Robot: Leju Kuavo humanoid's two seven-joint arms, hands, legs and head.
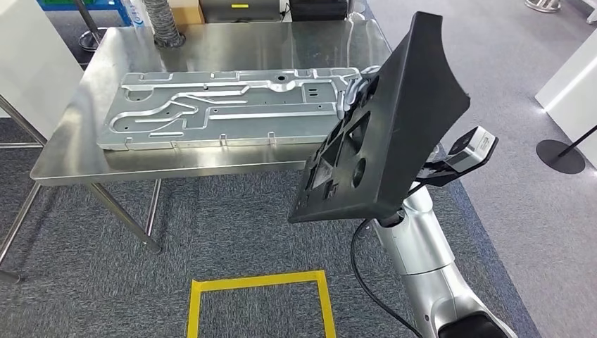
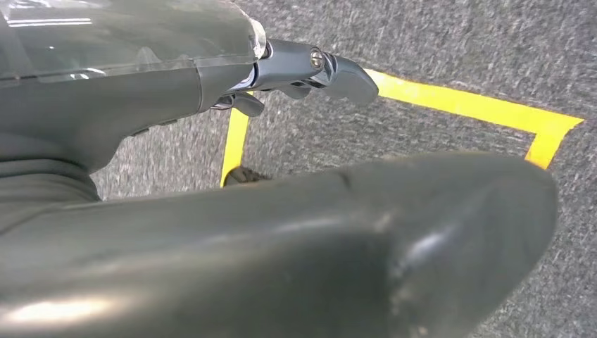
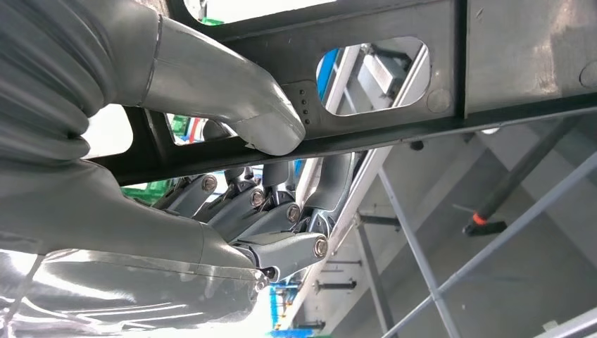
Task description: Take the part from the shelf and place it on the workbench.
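Observation:
A large black moulded part [image 1: 405, 120] with several cut-outs hangs tilted on edge above the right end of the steel workbench [image 1: 211, 42]. My right hand [image 1: 354, 95] grips its upper left edge. In the right wrist view the thumb [image 3: 232, 98] presses one face of the part's black frame [image 3: 521, 63] and the darker fingers [image 3: 281, 211] curl behind it. My left hand [image 2: 211, 211] hangs low over grey carpet, holding nothing, with a finger [image 2: 317, 70] stretched out.
A wide stamped metal panel [image 1: 225, 109] covers most of the workbench. A grey ribbed hose [image 1: 163, 24] stands at its back edge. A yellow tape square [image 1: 260, 282] marks the carpet in front. A black post base [image 1: 560, 155] sits at the right.

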